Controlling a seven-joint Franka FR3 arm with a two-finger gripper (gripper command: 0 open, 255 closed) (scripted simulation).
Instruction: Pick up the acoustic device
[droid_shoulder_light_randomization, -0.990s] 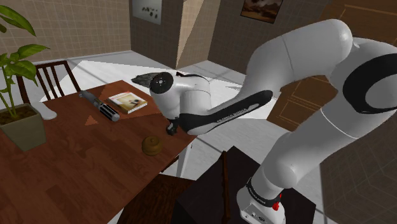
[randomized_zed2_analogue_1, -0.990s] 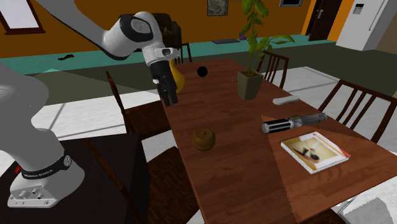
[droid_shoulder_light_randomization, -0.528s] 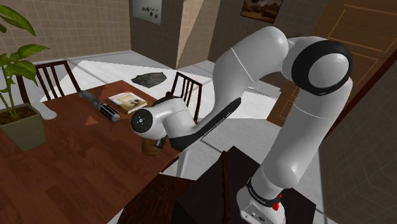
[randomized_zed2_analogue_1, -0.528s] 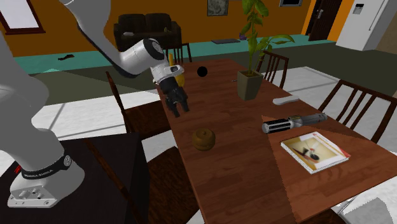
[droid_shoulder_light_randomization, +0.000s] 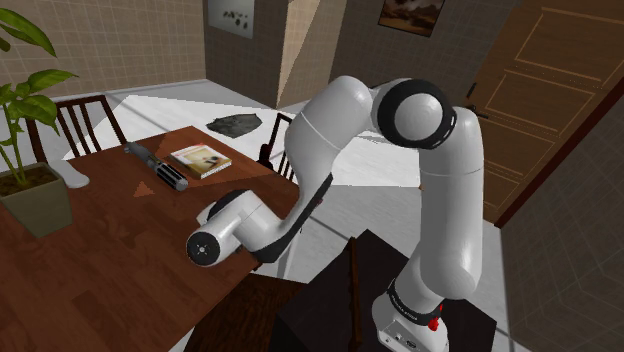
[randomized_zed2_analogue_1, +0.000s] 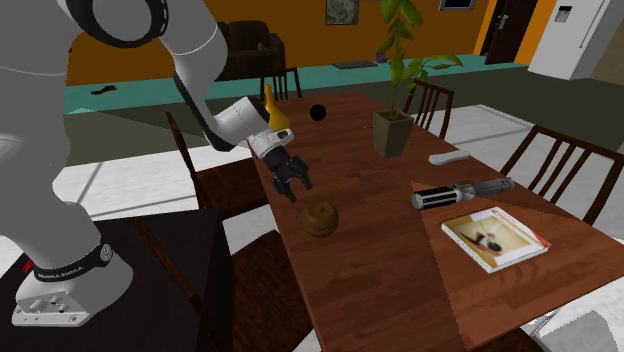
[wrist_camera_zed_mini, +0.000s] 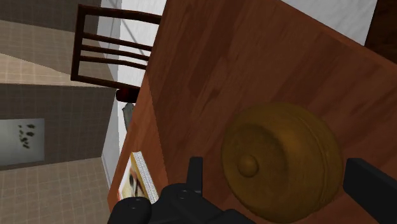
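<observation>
The pincer (randomized_zed2_analogue_1: 291, 184) hangs spread wide just beside the brown domed bell (randomized_zed2_analogue_1: 320, 218), apart from it; the bell sits near the table (randomized_zed2_analogue_1: 380, 285) edge; the tilt probably aims both fingers around its dome.

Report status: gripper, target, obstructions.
Gripper open, low beside the brown bell, no contact. Bell upright on the table, unheld. Nothing between gripper and bell.

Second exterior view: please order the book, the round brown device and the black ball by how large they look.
1. book
2. round brown device
3. black ball, which sits farther from the camera, so its real size is unsure.
</observation>
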